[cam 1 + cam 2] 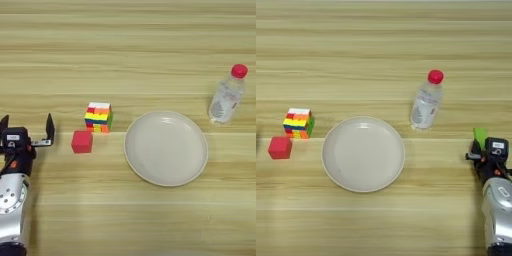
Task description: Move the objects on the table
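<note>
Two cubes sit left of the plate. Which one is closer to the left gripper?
The small red cube, plain red. It lies just right of the open left gripper; the multicoloured striped puzzle cube sits farther back and right.

multicoloured striped puzzle cube (98,117) — upright, left of centre, beside the red cube

Likely lab test bench: bare wood-grain table (150,30), robot arms, assorted props like puzzle cube (98,117).
</note>
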